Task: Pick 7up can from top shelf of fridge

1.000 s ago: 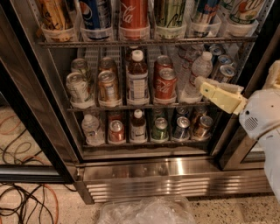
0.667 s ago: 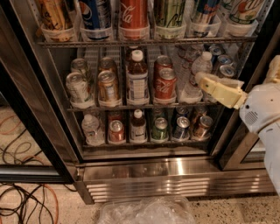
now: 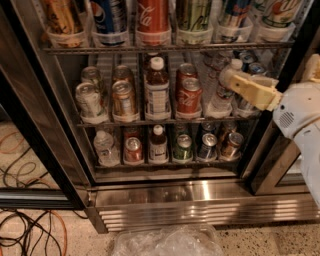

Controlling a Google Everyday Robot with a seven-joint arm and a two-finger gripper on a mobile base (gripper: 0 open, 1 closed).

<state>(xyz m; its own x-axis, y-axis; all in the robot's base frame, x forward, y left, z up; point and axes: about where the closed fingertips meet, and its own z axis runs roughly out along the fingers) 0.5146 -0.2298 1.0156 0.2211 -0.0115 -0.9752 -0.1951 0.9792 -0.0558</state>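
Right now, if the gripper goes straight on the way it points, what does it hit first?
Likely the clear plastic bottle on the middle rack: the gripper, at the right of the fridge, points left at its neck. Depth is unclear. The 7up can stands higher, on the top shelf.

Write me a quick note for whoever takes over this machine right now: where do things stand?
The pincer is on the right, level with the middle rack, well below the can.
The 7up can stands upright in a cup holder at the far right of the top shelf of the fridge.
Done: arm is at the shelves.
Left: raise the pincer to the can, grip it, draw it out.
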